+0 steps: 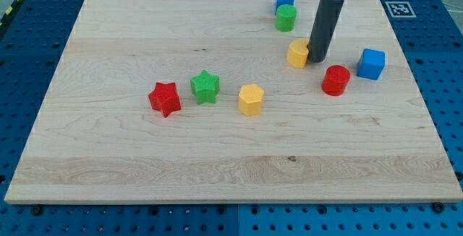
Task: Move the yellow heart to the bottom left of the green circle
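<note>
Touching the right side of the yellow heart (297, 53), the tool's tip (318, 61) stands on the worktop (130, 40); being a plain rod, the tool has nothing to spread or pinch. The heart sits just nearer than the green circle (286, 18), slightly to its right, with the red cylinder (336, 80) nearer on the right.

Bright even light, soft short shadows, sharp pic, no glare.

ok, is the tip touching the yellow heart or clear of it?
Touching, as far as the view shows: my tip sits against the right side of the yellow heart, no visible gap.
</note>
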Robot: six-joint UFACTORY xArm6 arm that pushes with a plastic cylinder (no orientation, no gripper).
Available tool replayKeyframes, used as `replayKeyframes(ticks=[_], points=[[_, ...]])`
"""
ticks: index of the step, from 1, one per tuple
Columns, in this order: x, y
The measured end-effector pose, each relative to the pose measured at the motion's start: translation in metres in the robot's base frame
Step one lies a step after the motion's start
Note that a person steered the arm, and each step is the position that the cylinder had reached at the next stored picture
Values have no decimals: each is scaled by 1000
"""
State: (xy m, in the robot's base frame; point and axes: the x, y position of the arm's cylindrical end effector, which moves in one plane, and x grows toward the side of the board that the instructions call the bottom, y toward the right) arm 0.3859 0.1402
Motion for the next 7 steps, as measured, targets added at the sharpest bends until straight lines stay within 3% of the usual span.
replayKeyframes(ticks=[3,7], points=[[48,-3],[47,-19]])
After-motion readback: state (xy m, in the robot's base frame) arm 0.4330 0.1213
